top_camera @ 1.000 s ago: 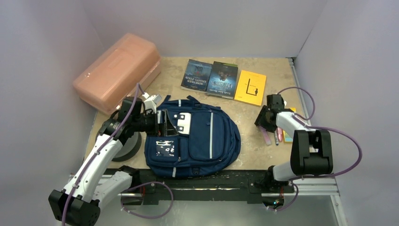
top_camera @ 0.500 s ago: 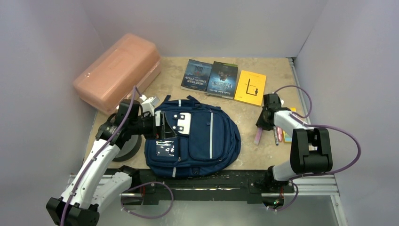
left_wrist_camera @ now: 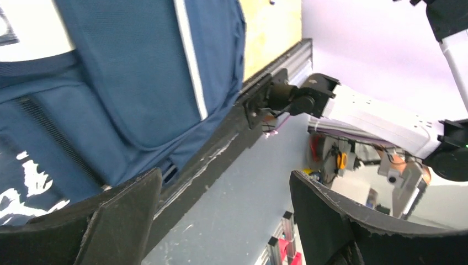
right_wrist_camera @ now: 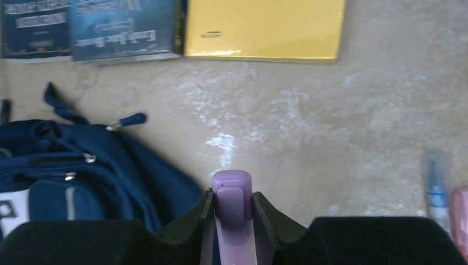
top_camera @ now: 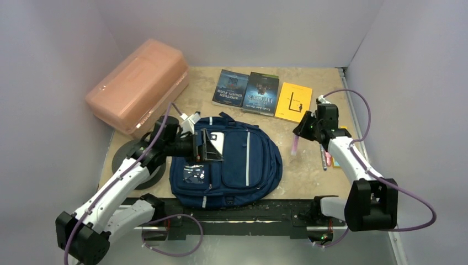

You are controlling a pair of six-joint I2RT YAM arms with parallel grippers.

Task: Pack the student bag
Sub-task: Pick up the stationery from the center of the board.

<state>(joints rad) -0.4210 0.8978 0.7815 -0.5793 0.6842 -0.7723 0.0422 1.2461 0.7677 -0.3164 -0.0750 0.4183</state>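
The right tool (right_wrist_camera: pixel 232 207), pinching a lilac plastic marker (right_wrist_camera: pixel 232 187), has lifted it off the bench (top_camera: pixel 301 176) while the left tool (left_wrist_camera: pixel 226 221) gapes wide over the navy blue fabric backpack (top_camera: pixel 245 160) mid-bench, apparently nothing packed yet.

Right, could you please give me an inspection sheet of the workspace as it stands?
Surface: beige tabletop, scuffed with white smears.
Job's things: navy blue fabric backpack lying flat, front up; purple plastic marker in the right fingers; two dark paperback books and a yellow book along the far edge; loose pens at right.
Clutter: salmon-pink plastic box, far left; black round disc left of the backpack.
Grippers: left fingers open and empty above the backpack; right fingers shut on the marker.
Cables: purple cables loop along both arms.
Surroundings: plain pale walls on three sides.
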